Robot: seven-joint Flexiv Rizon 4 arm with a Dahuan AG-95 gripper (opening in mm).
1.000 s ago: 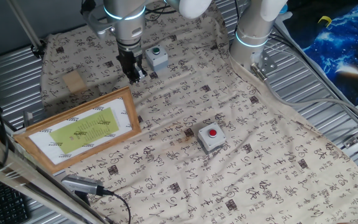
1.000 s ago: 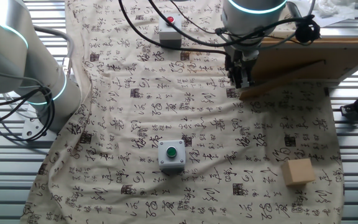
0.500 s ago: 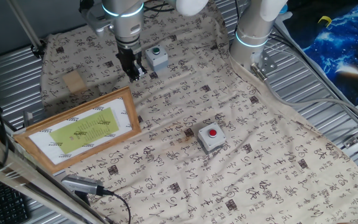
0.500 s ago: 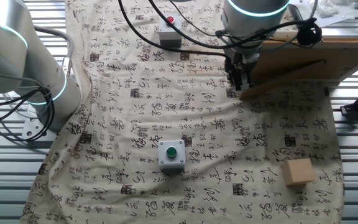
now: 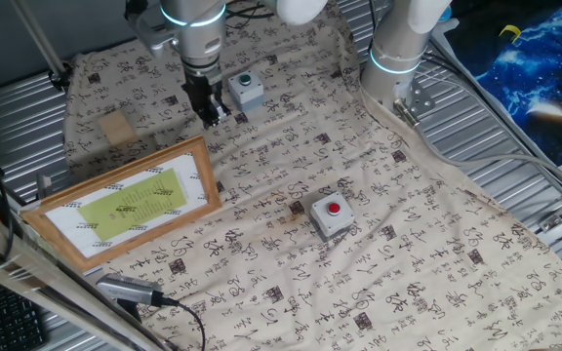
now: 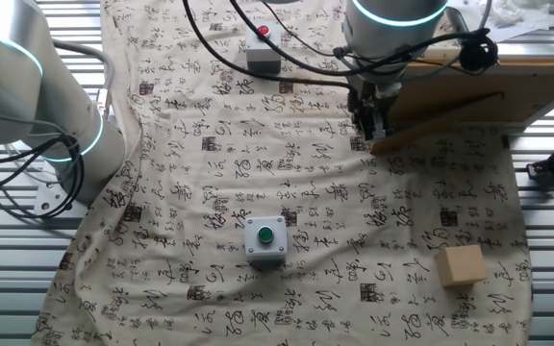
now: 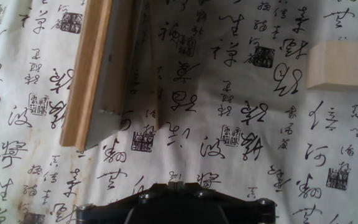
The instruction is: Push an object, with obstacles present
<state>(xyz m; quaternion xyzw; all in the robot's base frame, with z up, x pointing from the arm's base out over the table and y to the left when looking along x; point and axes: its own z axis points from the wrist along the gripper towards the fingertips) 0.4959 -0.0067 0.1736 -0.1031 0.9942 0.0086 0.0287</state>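
The robot's black two-finger claw hangs well above a counter draped in cream cloth printed with black calligraphy, its fingers pressed close together with nothing between them. The small plain light-tan wooden block sits well apart from the claw, on the side away from the grey box with a green button, which stands well apart from the claw. The wood-framed yellow-green picture has a corner near the fingertips. The grey box with a red button lies far off.
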